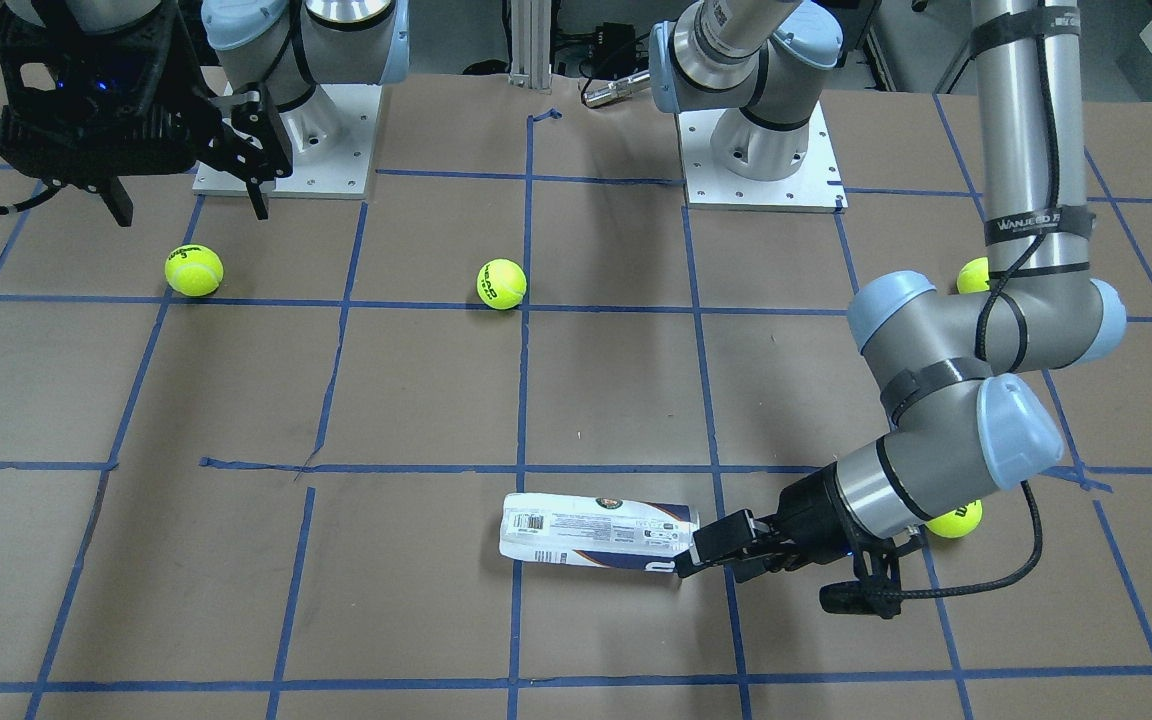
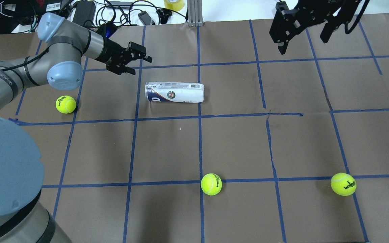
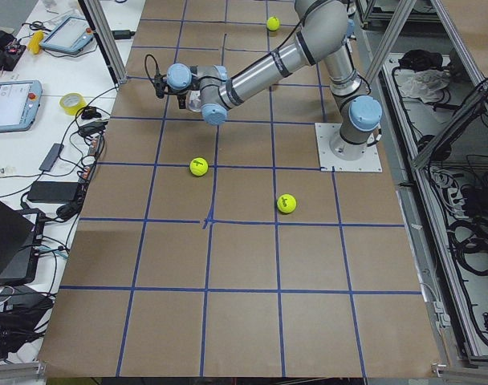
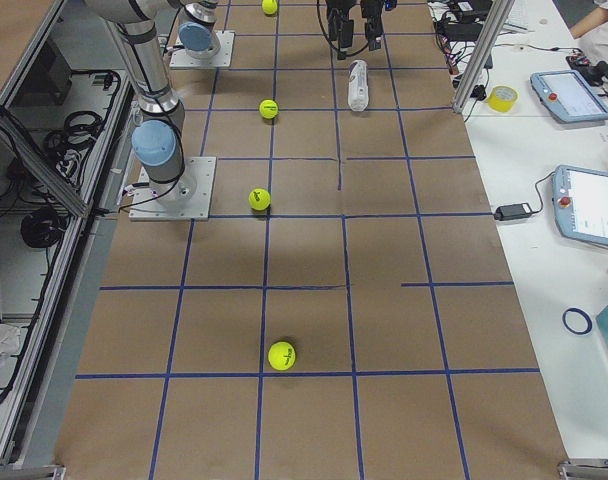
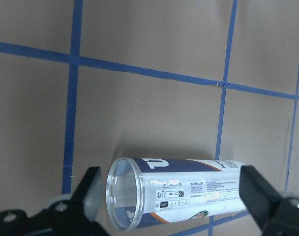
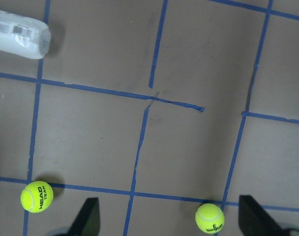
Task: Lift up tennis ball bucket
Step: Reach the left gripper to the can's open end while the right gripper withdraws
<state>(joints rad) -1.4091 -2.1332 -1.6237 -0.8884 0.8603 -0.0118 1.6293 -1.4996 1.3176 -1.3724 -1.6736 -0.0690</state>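
The tennis ball bucket (image 1: 596,535) is a clear can with a white and navy label. It lies on its side on the brown table, and shows in the overhead view (image 2: 175,92) and the left wrist view (image 5: 189,191). My left gripper (image 1: 688,556) is open and empty. It hovers at the can's open end, also seen from overhead (image 2: 140,64), and its fingers (image 5: 92,189) are not yet around the can. My right gripper (image 2: 302,44) is open and empty, held high and far from the can. The can's closed end shows at the corner of the right wrist view (image 6: 16,30).
Several yellow-green tennis balls lie loose: one near my left arm (image 2: 66,104), one at the middle front (image 2: 211,184), one at the right front (image 2: 343,184). Blue tape lines grid the table. The arm bases (image 1: 758,150) stand at the robot's edge.
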